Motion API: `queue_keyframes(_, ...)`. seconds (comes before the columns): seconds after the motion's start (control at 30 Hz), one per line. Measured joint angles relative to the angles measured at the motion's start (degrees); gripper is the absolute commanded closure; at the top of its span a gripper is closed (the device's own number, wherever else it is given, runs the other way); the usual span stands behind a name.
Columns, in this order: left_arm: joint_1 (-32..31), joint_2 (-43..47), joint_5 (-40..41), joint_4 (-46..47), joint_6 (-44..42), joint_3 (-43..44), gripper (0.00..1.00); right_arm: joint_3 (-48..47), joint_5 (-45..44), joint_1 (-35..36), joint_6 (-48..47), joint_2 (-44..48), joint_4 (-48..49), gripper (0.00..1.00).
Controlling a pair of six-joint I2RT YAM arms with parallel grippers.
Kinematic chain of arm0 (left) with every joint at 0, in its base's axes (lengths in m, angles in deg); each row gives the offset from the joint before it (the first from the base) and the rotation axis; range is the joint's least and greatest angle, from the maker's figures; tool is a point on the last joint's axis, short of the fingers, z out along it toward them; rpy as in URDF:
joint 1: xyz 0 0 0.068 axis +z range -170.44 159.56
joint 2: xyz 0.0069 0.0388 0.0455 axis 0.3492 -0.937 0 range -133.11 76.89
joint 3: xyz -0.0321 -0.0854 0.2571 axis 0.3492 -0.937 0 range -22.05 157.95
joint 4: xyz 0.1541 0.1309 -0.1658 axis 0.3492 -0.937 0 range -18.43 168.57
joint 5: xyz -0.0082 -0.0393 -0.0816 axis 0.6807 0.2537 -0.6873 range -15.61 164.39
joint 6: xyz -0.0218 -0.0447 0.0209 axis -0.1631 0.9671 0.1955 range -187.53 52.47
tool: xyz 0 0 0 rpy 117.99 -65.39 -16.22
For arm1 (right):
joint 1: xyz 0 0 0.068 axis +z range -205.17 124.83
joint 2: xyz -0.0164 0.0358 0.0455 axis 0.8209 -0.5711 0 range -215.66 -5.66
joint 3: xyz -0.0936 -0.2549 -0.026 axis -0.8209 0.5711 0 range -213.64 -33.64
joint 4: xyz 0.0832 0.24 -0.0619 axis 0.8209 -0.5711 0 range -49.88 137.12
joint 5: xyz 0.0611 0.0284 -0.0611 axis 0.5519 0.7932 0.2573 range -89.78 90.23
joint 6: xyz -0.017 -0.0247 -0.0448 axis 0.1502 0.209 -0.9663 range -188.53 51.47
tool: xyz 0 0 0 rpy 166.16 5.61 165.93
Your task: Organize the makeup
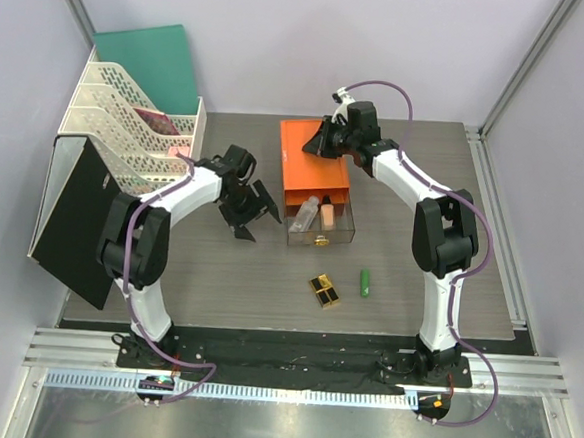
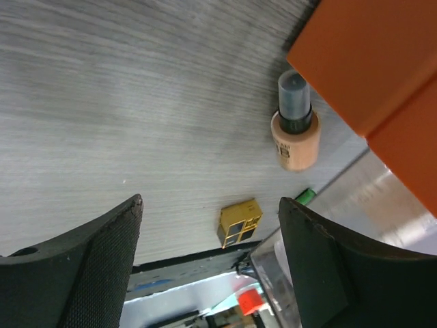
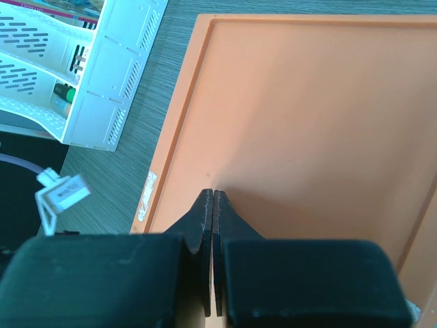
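A peach-filled clear bottle with a dark cap (image 1: 308, 209) lies at the centre of the overhead frame, cap toward the top, with a second clear bottle (image 1: 327, 215) just to its left. Lower down, one black-and-gold rectangular case lies on the desk (image 1: 228, 275). A small green tube (image 1: 365, 282) lies near its right.

green tube (image 2: 305, 196) half hidden, orange box (image 2: 369, 61) cropped
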Motion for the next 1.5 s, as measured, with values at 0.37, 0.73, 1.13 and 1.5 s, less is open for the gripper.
queue_keyframes(0.37, -0.1, -2.1, -8.2, 18.1, 12.3, -12.9, 0.21, 0.0, 0.1, 0.0, 0.0, 0.0, 0.0, 0.99)
queue_keyframes(0.73, -0.9, -5.6, -12.3, 27.6, 19.5, -12.6, 0.21, -0.4, 0.0, -0.1, 0.0, -0.4, 0.4, 0.99)
queue_keyframes(1.13, -2.5, -9.3, -13.9, 30.8, 22.9, -9.8, 0.35, -0.5, -0.1, -0.5, 0.0, -0.5, 1.2, 0.99)
queue_keyframes(1.5, -3.6, -14.9, -9.2, 14.6, 12.3, 3.3, 0.54, -0.6, -0.1, -0.7, 0.0, -0.6, 1.3, 0.99)
